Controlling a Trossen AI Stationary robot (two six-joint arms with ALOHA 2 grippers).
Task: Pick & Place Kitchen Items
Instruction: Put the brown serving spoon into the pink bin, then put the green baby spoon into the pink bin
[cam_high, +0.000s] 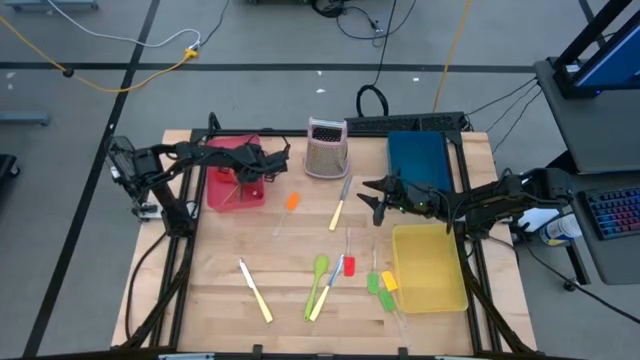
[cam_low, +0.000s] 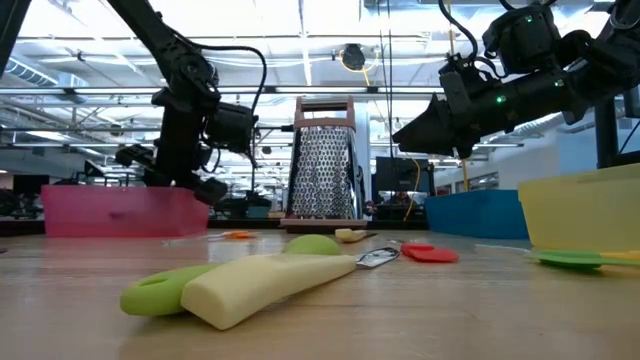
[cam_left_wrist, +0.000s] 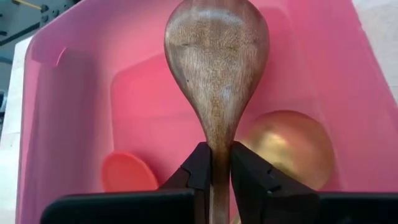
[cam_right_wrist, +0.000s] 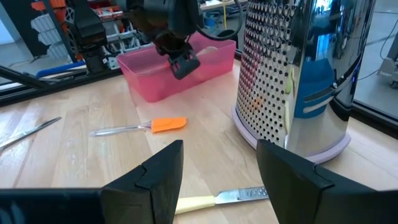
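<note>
Wooden planks make the table top (cam_high: 300, 250), and a big workshop with bright lights shows behind it. A shiny metal box grater (cam_high: 327, 148) full of little holes stands upright at the back, between the red tray (cam_high: 215, 190) and the blue tray (cam_high: 418, 155). A yellow tray (cam_high: 430, 268) sits near the front.

Small tools lie flat on the wood: an orange spatula (cam_high: 290, 204) with a clear handle, a cream-handled knife (cam_high: 338, 206), another knife (cam_high: 255, 290), a green spoon (cam_high: 318, 272), and red (cam_high: 349, 265), green (cam_high: 373, 284) and yellow (cam_high: 389, 282) spatulas.

The left gripper (cam_left_wrist: 214, 163) hangs over the red tray, arm bent downward. Its two dark fingers (cam_left_wrist: 198, 163) pinch the thin neck of a brown wooden spoon (cam_left_wrist: 216, 68), smooth and grainy, with its round bowl over the tray. A gold round thing (cam_left_wrist: 289, 146) and an orange-red one (cam_left_wrist: 127, 173) lie inside the tray.

The right gripper (cam_right_wrist: 219, 174) floats above the table near the blue tray, wide apart and holding nothing.
</note>
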